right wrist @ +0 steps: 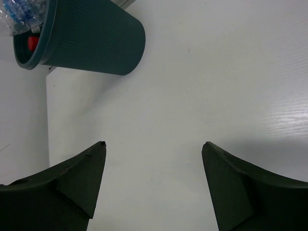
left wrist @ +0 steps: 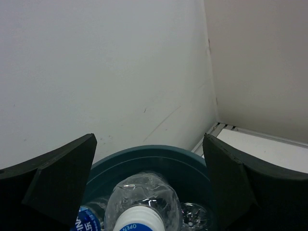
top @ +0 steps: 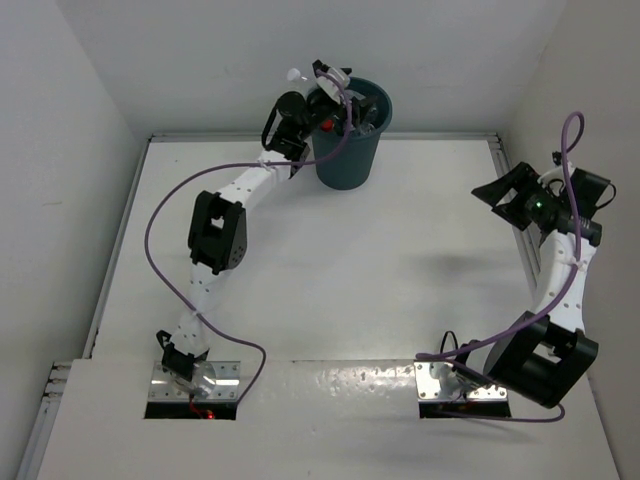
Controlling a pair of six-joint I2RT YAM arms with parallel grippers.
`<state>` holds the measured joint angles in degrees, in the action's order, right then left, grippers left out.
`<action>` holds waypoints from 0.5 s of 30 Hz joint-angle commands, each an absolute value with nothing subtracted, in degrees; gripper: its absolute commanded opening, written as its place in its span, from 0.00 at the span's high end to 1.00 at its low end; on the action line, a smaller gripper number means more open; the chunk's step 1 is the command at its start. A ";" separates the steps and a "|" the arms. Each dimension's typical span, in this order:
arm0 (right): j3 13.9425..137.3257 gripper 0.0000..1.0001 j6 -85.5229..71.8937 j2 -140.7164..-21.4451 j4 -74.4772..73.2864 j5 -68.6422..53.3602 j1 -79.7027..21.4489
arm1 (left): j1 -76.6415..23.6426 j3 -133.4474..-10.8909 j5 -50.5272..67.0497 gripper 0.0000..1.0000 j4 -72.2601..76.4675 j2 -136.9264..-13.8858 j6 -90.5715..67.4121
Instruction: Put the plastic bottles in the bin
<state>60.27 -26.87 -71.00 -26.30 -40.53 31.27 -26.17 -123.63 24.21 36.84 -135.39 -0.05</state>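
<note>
The dark teal bin (top: 348, 150) stands at the table's far edge by the back wall. My left gripper (top: 325, 88) hovers over its rim, jaws wide open. In the left wrist view, a clear bottle (left wrist: 142, 202) with a white cap lies between the open fingers (left wrist: 62, 178), touching neither, its base pointing into the bin (left wrist: 159, 151). A blue-labelled bottle (left wrist: 86, 221) and another clear one (left wrist: 195, 216) lie beside it. A red cap (top: 328, 126) shows inside. My right gripper (top: 505, 190) is open and empty above the table at the right; its view shows the bin (right wrist: 91, 38) with bottles (right wrist: 24, 12).
White walls close the table at the back and both sides; the bin stands close to the back wall. The table surface (right wrist: 192, 96) under my right gripper (right wrist: 153, 144) is bare white. Purple cables loop from both arms.
</note>
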 commanded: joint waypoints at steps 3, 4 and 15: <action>61.17 0.21 -25.84 -70.40 -25.93 -41.22 29.62 | -26.89 -123.93 21.37 0.01 34.47 -128.95 0.70; 61.61 0.21 -26.01 -70.40 -25.93 -41.22 29.01 | -26.89 -123.93 19.18 0.01 32.97 -127.80 0.70; 61.79 0.21 -24.08 -66.98 -26.46 -41.84 25.75 | -20.84 -111.75 24.70 0.01 -3.66 -97.43 -7.21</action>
<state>60.27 -25.69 -69.38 -27.27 -40.71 26.44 -23.97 -116.16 22.04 6.59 -108.92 -3.95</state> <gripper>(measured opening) 0.794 0.992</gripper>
